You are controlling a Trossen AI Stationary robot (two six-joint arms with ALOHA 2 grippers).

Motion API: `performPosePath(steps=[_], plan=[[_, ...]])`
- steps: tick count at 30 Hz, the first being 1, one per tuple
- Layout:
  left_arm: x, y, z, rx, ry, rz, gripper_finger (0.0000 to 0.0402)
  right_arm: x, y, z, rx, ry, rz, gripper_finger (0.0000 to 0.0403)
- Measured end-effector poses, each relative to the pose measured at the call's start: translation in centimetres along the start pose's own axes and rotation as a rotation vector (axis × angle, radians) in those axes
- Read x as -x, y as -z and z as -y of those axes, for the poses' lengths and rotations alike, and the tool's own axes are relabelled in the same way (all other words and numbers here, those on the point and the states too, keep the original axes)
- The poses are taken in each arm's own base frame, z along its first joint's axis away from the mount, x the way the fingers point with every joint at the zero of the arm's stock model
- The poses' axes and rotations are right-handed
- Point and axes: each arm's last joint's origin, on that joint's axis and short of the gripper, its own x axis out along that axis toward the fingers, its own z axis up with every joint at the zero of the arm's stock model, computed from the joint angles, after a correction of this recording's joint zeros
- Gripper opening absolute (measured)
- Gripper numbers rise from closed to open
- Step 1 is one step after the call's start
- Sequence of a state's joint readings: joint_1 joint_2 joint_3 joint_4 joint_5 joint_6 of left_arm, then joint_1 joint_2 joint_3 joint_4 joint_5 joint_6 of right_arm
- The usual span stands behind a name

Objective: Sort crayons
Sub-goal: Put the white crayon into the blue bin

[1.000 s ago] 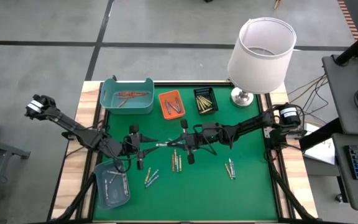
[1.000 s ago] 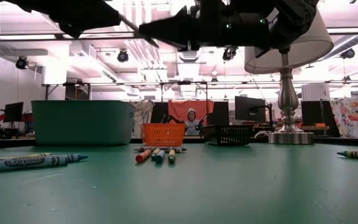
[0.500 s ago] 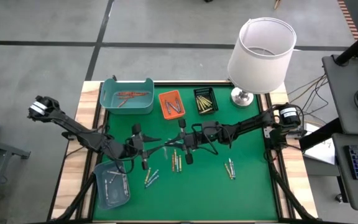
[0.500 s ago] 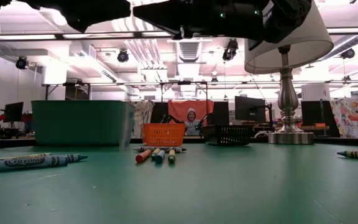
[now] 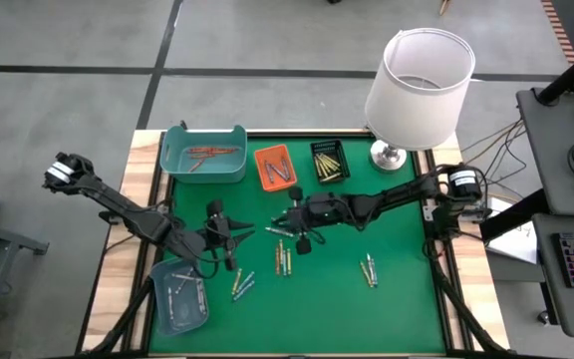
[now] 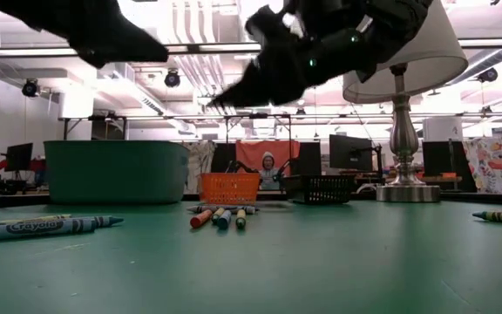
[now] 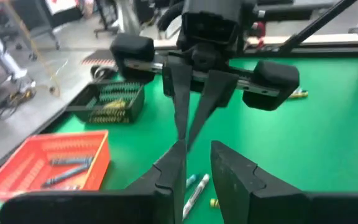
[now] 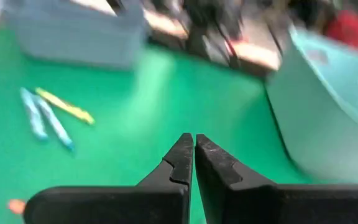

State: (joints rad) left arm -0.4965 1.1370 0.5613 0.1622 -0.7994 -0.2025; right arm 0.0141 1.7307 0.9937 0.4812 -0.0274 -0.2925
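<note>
Loose crayons lie on the green mat in small groups: one group (image 5: 282, 257) under the grippers, one (image 5: 242, 286) nearer the front, one (image 5: 370, 269) to the right. In the low view they show as sticks lying flat (image 6: 220, 215). My left gripper (image 5: 250, 235) hovers above the mat left of centre, open, with nothing between its fingers (image 7: 197, 155). My right gripper (image 5: 270, 230) faces it, shut and empty (image 8: 193, 140), slanting down (image 6: 212, 103). Its tip (image 7: 184, 142) stands a little way off from the left gripper's fingertips, and lower; they do not touch.
At the mat's far edge stand a teal bin (image 5: 205, 153) with reddish crayons, an orange tray (image 5: 275, 167) and a black tray (image 5: 329, 162). A pale bin (image 5: 180, 299) sits at the front left. A lamp (image 5: 417, 85) stands at the far right corner.
My right gripper has tipped from about level to slanting down toward the mat, its tip now lower and close to my left gripper's fingers. The crayons on the mat have stayed where they were.
</note>
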Motion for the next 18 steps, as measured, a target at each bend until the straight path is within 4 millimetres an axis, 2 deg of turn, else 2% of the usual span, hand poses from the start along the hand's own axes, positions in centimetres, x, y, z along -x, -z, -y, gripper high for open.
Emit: performPosePath(steps=[6, 9, 14, 18], plan=[[0.0, 0.6, -0.1, 0.022, -0.016, -0.042, 0.0054, 0.6, 3.7, 2.1, -0.117, 0.105, -0.335, 0.0009], [0.0, 0.6, -0.1, 0.018, -0.017, -0.046, 0.0054, 1.3, 5.5, 3.9, -0.161, 0.181, -0.483, 0.0009], [0.0, 0.7, -0.2, 0.008, -0.018, -0.05, 0.0054, 2.6, 7.6, 7.3, -0.272, 0.273, -0.592, 0.0009], [0.0, 0.7, -0.2, 0.006, -0.018, -0.051, 0.0054, 3.1, 8.3, 8.3, -0.311, 0.291, -0.623, 0.0009]])
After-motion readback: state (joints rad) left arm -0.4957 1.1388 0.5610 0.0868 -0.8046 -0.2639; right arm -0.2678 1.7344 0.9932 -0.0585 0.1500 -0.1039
